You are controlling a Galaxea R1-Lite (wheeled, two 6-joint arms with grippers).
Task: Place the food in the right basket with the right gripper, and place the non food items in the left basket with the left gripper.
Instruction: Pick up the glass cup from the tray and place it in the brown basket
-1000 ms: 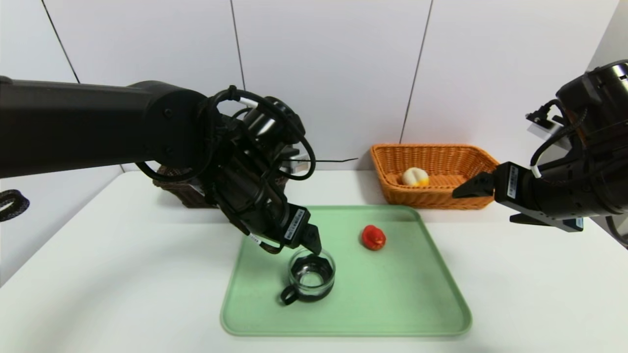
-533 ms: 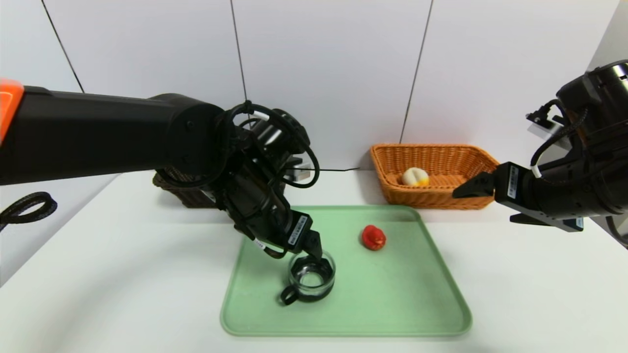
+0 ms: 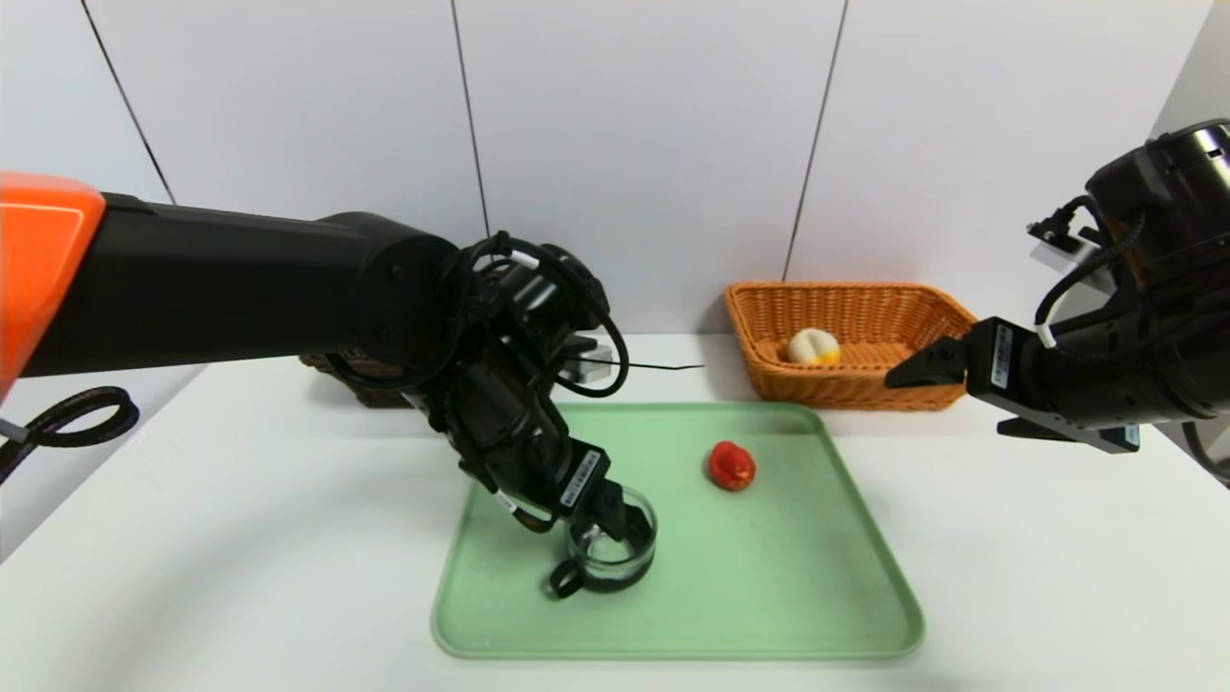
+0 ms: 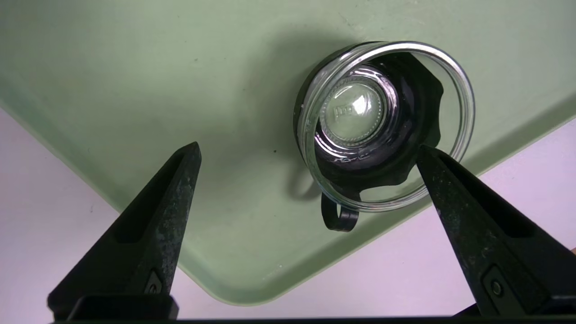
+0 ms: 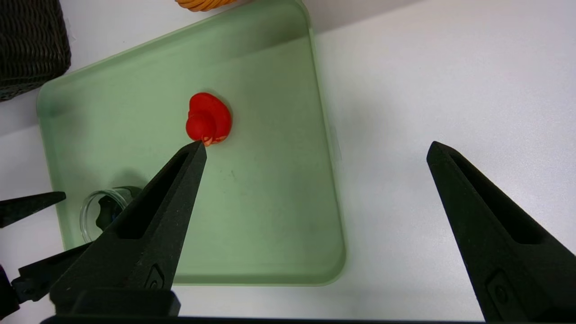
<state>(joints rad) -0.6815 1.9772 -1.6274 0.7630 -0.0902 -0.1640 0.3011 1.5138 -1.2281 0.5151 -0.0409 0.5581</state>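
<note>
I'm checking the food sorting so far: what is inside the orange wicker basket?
A white, rounded item with a yellow patch lies in the orange basket. The right gripper hangs open at its near right corner, so whatever lies behind its finger is hidden.

Behind the work I observe a pale wall, its panels divided by thin dark seams. Below it I record a white counter, its surface smooth, with soft shadows across it.
</note>
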